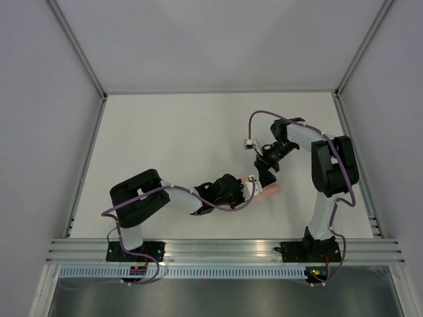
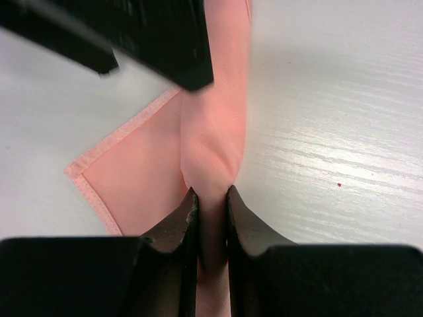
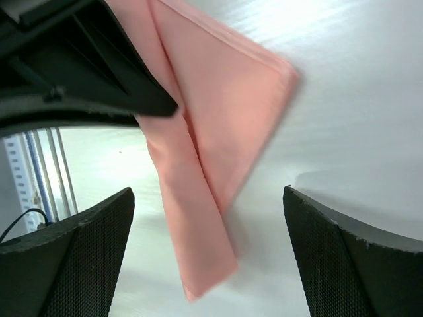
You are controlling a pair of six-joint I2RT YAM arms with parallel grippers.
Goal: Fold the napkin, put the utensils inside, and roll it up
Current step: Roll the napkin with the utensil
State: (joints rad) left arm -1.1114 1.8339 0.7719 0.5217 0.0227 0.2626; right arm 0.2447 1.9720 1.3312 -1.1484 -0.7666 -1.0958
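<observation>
The pale pink napkin (image 1: 269, 191) lies mid-table, partly rolled into a slim tube (image 2: 218, 132) with a flat corner flap (image 2: 132, 175) beside it. My left gripper (image 2: 210, 198) is shut on the middle of the rolled tube. My right gripper (image 3: 208, 251) is open above one end of the napkin, fingers (image 3: 86, 257) wide apart on either side, not touching it. In the top view both grippers (image 1: 248, 188) (image 1: 268, 175) meet over the napkin and hide most of it. The knife-like utensil is hidden.
The white table (image 1: 172, 139) is bounded by grey walls and a metal rail (image 1: 225, 251) at the near edge. The left arm's body (image 3: 73, 72) crosses the upper left of the right wrist view.
</observation>
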